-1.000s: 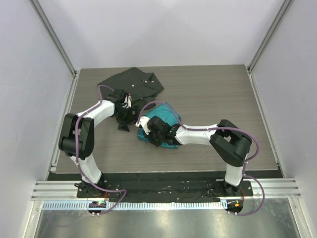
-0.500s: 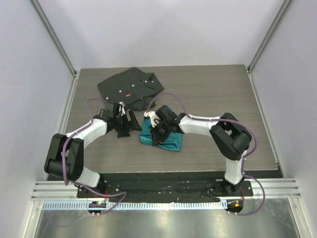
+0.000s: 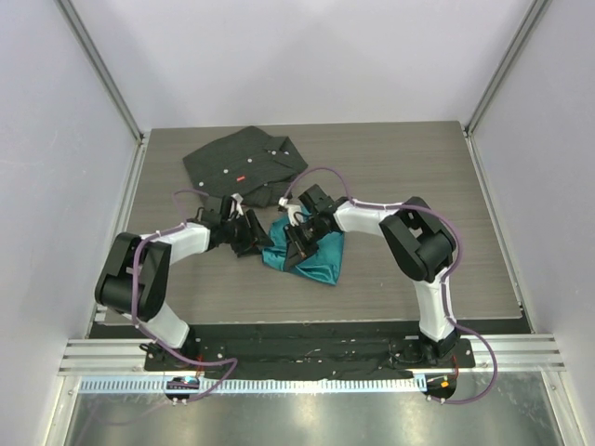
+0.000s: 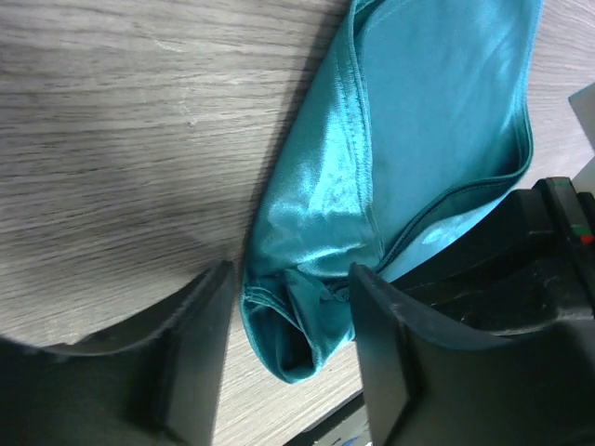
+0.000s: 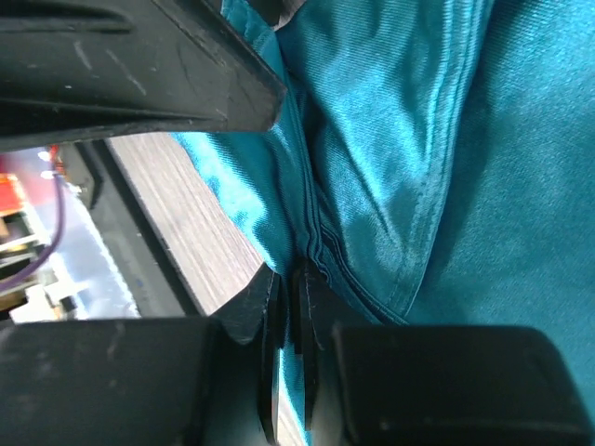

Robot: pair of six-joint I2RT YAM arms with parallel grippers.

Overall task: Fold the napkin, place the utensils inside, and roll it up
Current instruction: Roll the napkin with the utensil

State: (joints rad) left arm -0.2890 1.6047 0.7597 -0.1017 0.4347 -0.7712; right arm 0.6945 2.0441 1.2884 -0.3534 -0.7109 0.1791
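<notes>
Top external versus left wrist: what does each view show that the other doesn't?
Only top external: the black shirt at the back of the table, and most of the outline of the napkin. Only left wrist: the napkin's bunched corner sitting between the parted fingers of the left gripper. Both: the teal napkin on the wood-grain table.

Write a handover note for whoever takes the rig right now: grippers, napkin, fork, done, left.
Grippers: the left gripper is open, its fingers either side of a bunched corner of the napkin, not clamped. The right gripper is shut on a napkin hem.
Things: the napkin lies mid-table between both grippers, layered and rumpled, nearer the arms than the shirt. The fork shows in no view.
Done: cloth gathered into layers; no clean fold visible.
Left: finish the fold, locate and place the fork, roll up.
</notes>
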